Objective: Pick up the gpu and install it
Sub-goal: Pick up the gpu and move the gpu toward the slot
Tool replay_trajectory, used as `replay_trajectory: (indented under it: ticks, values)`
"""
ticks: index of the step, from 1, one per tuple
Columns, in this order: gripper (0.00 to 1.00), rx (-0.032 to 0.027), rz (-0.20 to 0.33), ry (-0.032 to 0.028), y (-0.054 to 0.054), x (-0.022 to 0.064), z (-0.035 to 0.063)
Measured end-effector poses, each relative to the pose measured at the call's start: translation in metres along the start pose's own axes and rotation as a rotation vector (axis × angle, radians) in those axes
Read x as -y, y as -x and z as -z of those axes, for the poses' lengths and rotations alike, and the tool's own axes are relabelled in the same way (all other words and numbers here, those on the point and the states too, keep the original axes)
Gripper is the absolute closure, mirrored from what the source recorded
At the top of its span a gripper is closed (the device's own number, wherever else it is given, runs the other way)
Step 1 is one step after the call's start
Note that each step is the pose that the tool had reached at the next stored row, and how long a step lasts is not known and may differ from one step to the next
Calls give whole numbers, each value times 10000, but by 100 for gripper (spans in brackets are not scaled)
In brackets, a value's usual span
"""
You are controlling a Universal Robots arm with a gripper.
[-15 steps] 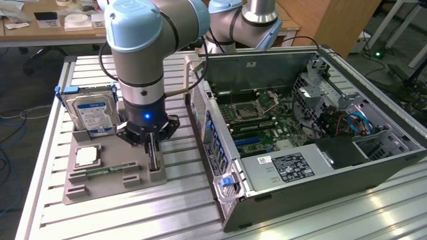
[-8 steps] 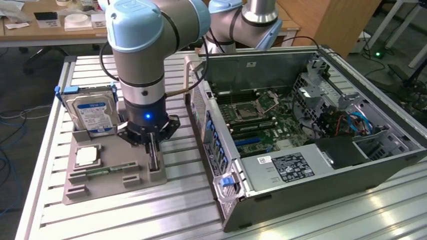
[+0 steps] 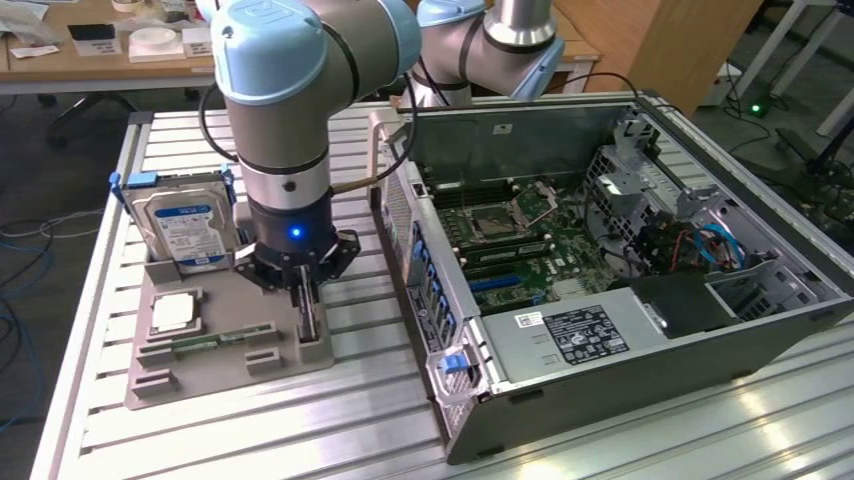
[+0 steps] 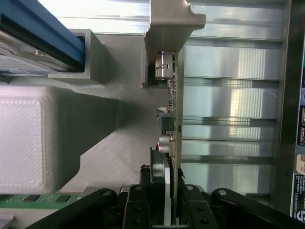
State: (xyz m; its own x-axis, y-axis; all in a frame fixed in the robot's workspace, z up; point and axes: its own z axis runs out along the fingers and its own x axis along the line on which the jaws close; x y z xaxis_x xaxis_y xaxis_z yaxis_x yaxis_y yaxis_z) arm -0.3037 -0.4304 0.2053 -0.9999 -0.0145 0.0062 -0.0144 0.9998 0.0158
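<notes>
The gpu (image 3: 310, 322) stands on its edge in a slot at the right side of a grey holder tray (image 3: 200, 380). My gripper (image 3: 306, 298) reaches straight down onto it from above. In the wrist view the gpu (image 4: 172, 109) is seen edge-on, a thin green-edged board with small parts and a dark block on one face. It runs from a grey support post (image 4: 167, 28) to my gripper (image 4: 166, 215). The black fingers (image 4: 138, 207) press against both of its faces, so the gripper is shut on the card, which still sits in the holder.
The open computer case (image 3: 747, 330) lies to the exterior view's right of the tray, with its motherboard (image 3: 521, 240) exposed. On the tray a blue-labelled hard drive (image 3: 187, 225) stands upright, a square CPU chip (image 3: 176, 312) lies flat, and a green memory stick (image 3: 214, 341) lies nearby.
</notes>
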Motion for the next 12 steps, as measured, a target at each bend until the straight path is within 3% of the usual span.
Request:
replay_trajectory:
  ticks: [2,12]
  values:
    - [72,-3,1,-1,-2,0,50]
    - [72,-6,-1,-1,-7,-8,507]
